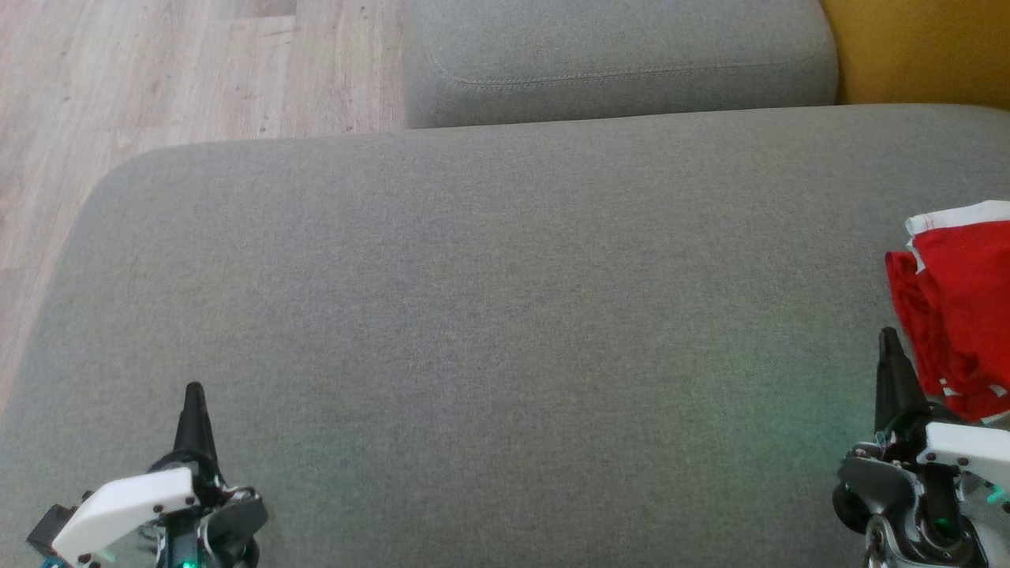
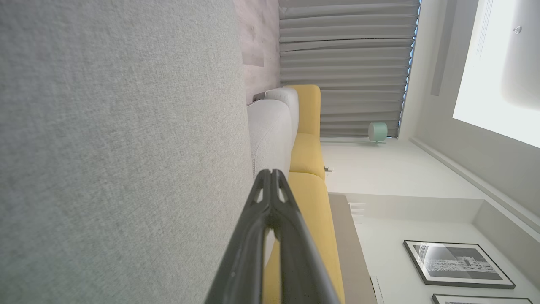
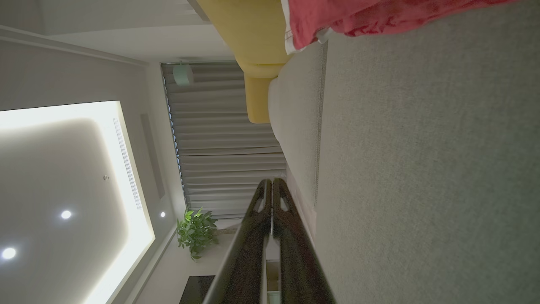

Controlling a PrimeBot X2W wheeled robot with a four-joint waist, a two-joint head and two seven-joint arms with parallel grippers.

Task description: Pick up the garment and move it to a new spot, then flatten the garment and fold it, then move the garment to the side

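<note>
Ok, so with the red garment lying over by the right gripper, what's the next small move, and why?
Probably no further move: the red garment already lies folded at the side, on the grey cushion just beside the right gripper. Both grippers are shut and empty, and the left gripper sits far across the cushion.

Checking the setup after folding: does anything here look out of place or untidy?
No: the red and white garment lies folded in a loosely neat stack on the grey cushion, at the head view's right edge, not spread flat. The left gripper and right gripper are shut and hold nothing. Nothing stands out.
</note>
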